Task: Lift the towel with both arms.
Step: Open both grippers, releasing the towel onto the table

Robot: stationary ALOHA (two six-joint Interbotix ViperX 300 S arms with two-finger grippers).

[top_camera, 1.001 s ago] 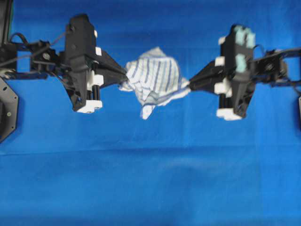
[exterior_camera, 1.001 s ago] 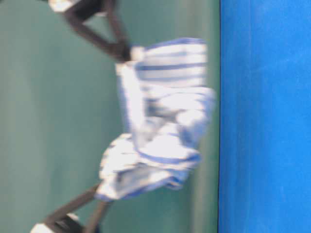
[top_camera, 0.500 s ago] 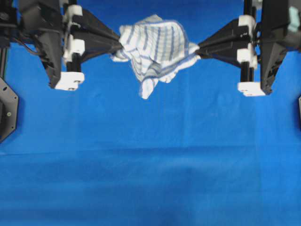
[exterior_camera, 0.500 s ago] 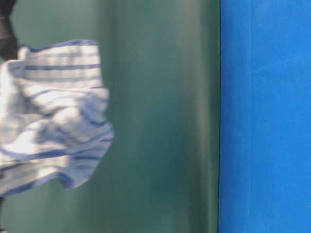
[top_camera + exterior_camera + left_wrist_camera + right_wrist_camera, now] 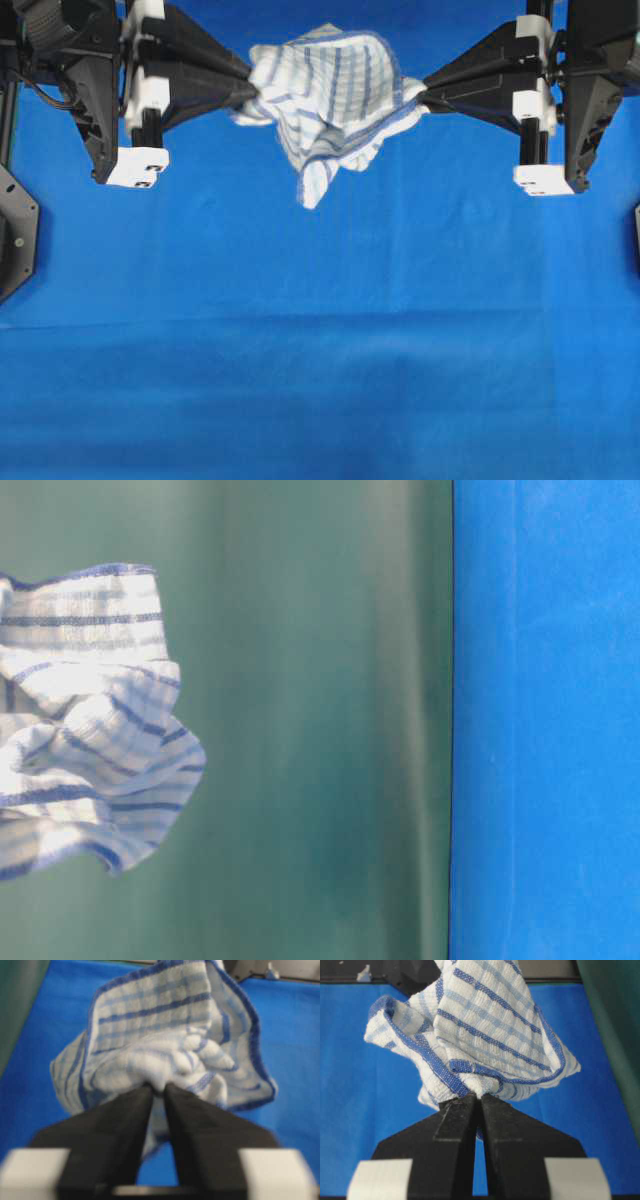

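Blue tablecloth (image 5: 320,350) fills the overhead view from edge to edge, one plain sheet with a faint crease running across it. Above its far edge hangs one towel (image 5: 325,100), white with blue stripes in a check, strung between my two arms and clear of the cloth below (the table-level view shows it floating against a green backdrop (image 5: 320,720), well apart from the blue). One loose corner droops toward the cloth's middle; the rest bunches in soft folds.

My left gripper (image 5: 252,90) reaches in from the left edge, its two black fingers (image 5: 125,1120) pointing at the towel's left side. From my left wrist camera, a narrow gap runs between those fingers and a fold of towel sits right at their tips; they look pinched on it, though the blur leaves me unsure how firm the hold is. My right gripper (image 5: 425,92) comes from the right edge. Its two fingers (image 5: 505,1135) stand nearly together, clamped on a blue-hemmed edge of the towel at their tips.

Count of the scene: two arms, two grippers, four fingers, one towel, one tablecloth. Each gripper carries white plastic blocks (image 5: 137,166) on its body, one pale block showing at each side of either wrist view. Dark mounting hardware (image 5: 15,235) sits at the left edge.
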